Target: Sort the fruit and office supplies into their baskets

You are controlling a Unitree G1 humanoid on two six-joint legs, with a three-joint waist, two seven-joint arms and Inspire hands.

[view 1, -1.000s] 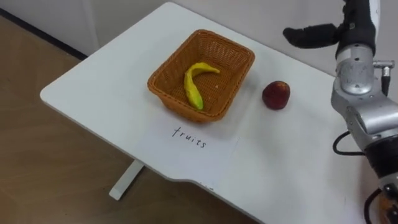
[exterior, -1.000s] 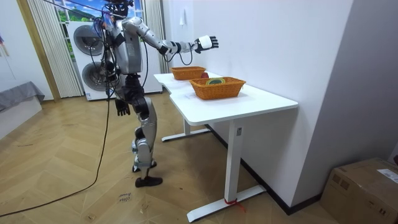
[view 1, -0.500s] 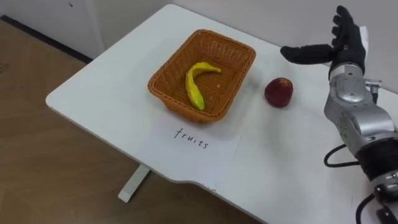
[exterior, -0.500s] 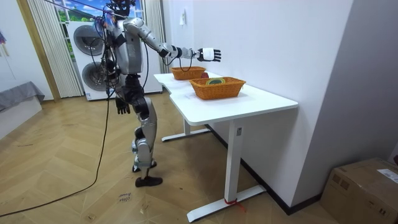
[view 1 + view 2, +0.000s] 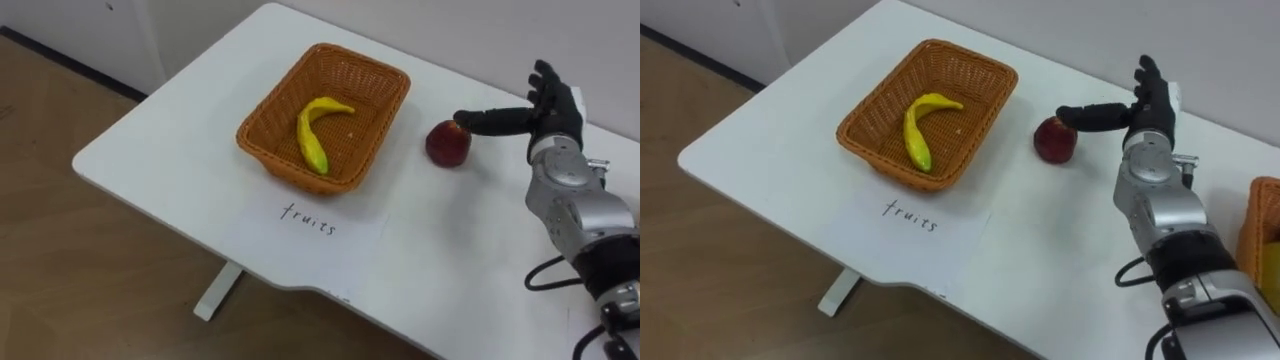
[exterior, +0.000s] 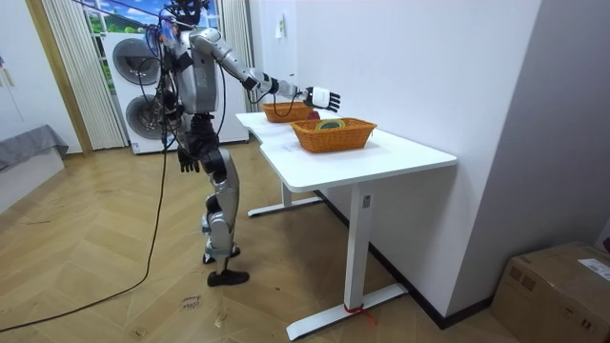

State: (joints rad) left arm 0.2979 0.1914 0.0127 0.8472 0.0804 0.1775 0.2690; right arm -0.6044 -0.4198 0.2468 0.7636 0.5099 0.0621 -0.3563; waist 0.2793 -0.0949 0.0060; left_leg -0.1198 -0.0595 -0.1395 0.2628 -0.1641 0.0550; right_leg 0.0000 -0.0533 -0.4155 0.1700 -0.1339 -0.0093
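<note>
My right hand is spread open, thumb reaching over the round red apple on the white surface, near the woven brown basket holding a yellow banana. My left hand hangs low; I can't tell its state.

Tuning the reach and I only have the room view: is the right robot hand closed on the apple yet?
Observer: No. In the left eye view the right robot hand is open with straight fingers. Its thumb tip is at the top of the red apple, but I can't tell if it touches.
Operator: Is the apple in a basket or loose?
Observer: Loose. It sits on the white table, just to the right of the wicker basket that holds a banana.
</note>
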